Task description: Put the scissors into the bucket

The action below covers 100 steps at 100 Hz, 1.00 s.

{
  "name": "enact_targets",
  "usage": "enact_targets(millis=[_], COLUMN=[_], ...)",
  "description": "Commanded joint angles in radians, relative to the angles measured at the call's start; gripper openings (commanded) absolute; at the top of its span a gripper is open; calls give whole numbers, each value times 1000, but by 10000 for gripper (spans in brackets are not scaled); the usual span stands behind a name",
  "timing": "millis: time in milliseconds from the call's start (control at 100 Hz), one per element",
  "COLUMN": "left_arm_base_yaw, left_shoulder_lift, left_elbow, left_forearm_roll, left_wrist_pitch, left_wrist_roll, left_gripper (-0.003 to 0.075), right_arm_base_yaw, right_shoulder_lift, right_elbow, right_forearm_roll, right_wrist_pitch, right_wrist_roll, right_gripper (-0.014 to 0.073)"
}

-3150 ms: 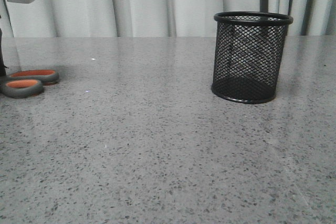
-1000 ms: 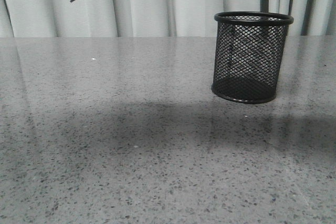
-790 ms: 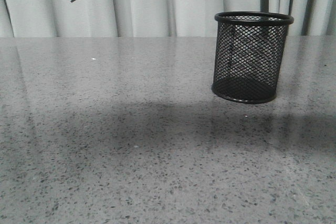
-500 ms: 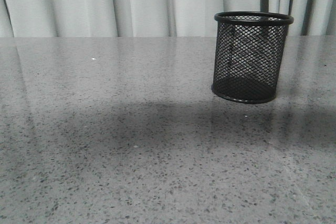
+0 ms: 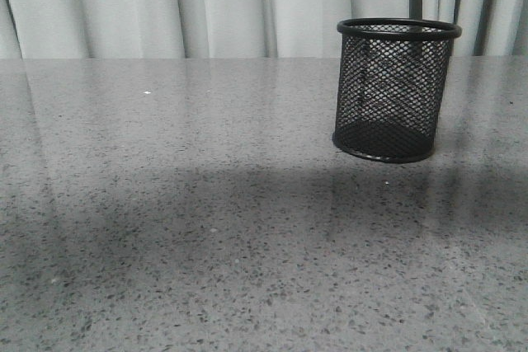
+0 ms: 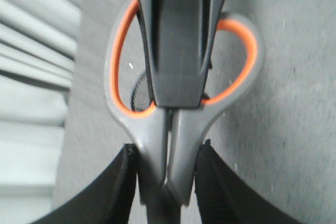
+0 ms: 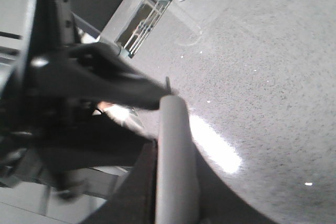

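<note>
The bucket [image 5: 394,88], a black wire-mesh cup, stands upright on the table at the right in the front view; neither gripper nor the scissors show there. In the left wrist view my left gripper [image 6: 168,153] is shut on the scissors [image 6: 181,140] at the grey neck below the orange-lined loops, high above the table. A dark finger [image 6: 176,51] of my right gripper lies across the handles between the loops. The bucket [image 6: 140,92] shows small through one loop. In the right wrist view my right gripper [image 7: 176,153] is shut on the grey handle [image 7: 176,124], seen edge-on.
The grey speckled table [image 5: 206,228] carries a broad shadow across its middle. Pale curtains [image 5: 223,6] hang behind its far edge. The left arm [image 7: 89,77] fills one side of the right wrist view.
The scissors, lying at the table's left 3.1 s ago, are off the table. Their dark blade tip, seen at the top left until half a second ago, has left the front view.
</note>
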<state>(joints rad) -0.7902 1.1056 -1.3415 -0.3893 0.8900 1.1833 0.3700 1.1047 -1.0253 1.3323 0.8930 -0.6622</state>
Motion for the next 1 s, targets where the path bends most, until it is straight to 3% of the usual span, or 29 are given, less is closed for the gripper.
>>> enact_targets(millis=[0, 140, 320, 460, 740, 990], left_arm_base_yaw=[-17, -17, -17, -17, -17, -15], left_shoulder_lift=[-121, -271, -413, -470, -530, -651], left_elbow=[-43, -43, -43, -34, 71, 104], left_forearm_roll=[-174, -176, -176, -140, -5, 35], left_wrist_pitch=[-145, -145, -141, -98, 101, 208], left_wrist_roll=[-10, -10, -55, -228, -382, -404], left_gripper=[225, 168, -24, -21, -21, -21], right_arm_base_yaw=[3, 1, 1, 1, 3, 3], right_shoulder_lift=[0, 0, 20, 59, 57, -12], right_elbow=[-96, -273, -482, -629, -650, -546], right_forearm_roll=[-143, -472, -724, -846, -1045, -1134], right_wrist_pitch=[7, 96, 238, 423, 423, 423], right_wrist_roll=[66, 258, 425, 499, 612, 621], right_gripper=[-63, -63, -63, -63, -63, -63])
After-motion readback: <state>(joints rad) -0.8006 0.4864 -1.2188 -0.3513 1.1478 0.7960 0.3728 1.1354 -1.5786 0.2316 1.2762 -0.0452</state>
